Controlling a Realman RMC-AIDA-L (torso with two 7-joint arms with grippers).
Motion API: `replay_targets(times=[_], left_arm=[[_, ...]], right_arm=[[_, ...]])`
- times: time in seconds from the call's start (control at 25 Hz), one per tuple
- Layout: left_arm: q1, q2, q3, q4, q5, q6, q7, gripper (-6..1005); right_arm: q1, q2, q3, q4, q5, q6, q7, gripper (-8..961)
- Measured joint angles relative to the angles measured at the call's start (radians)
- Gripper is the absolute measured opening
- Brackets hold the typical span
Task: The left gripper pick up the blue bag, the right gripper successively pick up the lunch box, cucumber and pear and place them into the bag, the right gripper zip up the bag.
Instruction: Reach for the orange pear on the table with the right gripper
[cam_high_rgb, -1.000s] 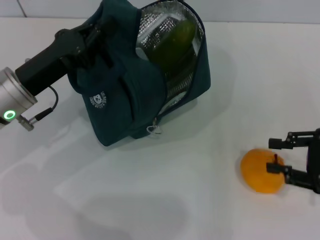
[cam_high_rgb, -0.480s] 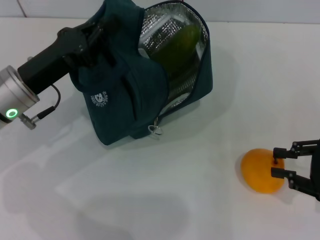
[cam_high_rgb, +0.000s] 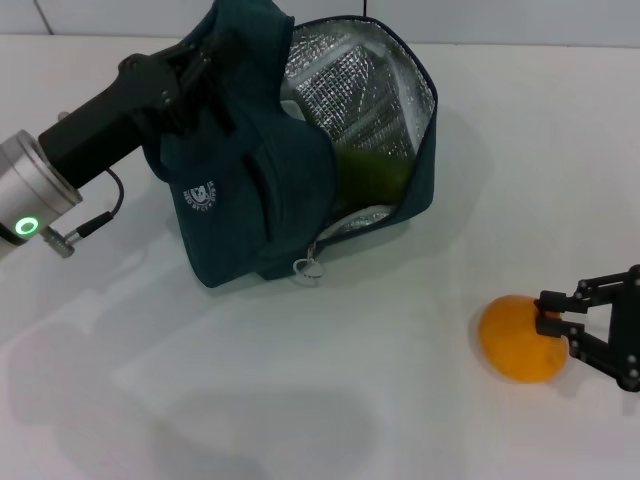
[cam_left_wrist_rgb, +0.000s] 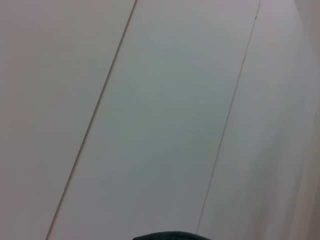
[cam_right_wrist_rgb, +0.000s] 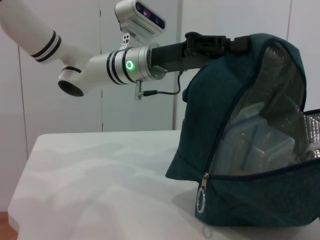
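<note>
The blue bag (cam_high_rgb: 250, 190) leans on the white table with its foil-lined mouth gaping to the right. My left gripper (cam_high_rgb: 190, 62) is shut on its handles at the top, also seen in the right wrist view (cam_right_wrist_rgb: 215, 42). The cucumber (cam_high_rgb: 372, 175) lies low inside the bag. The lunch box (cam_right_wrist_rgb: 260, 145) shows through the mouth of the bag (cam_right_wrist_rgb: 240, 130) in the right wrist view. The pear (cam_high_rgb: 518, 338) rests on the table at the right. My right gripper (cam_high_rgb: 548, 312) is nearly shut at the pear's right side, fingertips at its skin.
The ring zipper pull (cam_high_rgb: 308, 268) hangs at the bag's front corner, also visible as the pull (cam_right_wrist_rgb: 201, 200) in the right wrist view. The left wrist view shows only wall panels and a sliver of teal fabric (cam_left_wrist_rgb: 170, 236). White table (cam_high_rgb: 250, 400) spreads in front.
The bag's mouth has opened wider and the cucumber has slid lower inside. My right gripper has turned and its fingertips have drawn closer together against the pear's right side.
</note>
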Motion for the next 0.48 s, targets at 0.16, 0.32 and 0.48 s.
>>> replay_targets(times=[0.16,0.32,0.48], left_arm=[[0.000,0.000,0.000,0.000,0.000,0.000,0.000,43],[-0.001,0.001,0.000,0.003,-0.002,0.000,0.001,43],[-0.001,0.001,0.000,0.008,-0.004,0.000,0.001,43]], right_arm=[[0.003,0.001,-0.001,0.003,0.000,0.004,-0.001,176],[0.003,0.002,0.002,0.003,0.005,0.007,-0.011,177],[0.002,0.006,0.007,0.003,0.014,0.017,-0.026,176]])
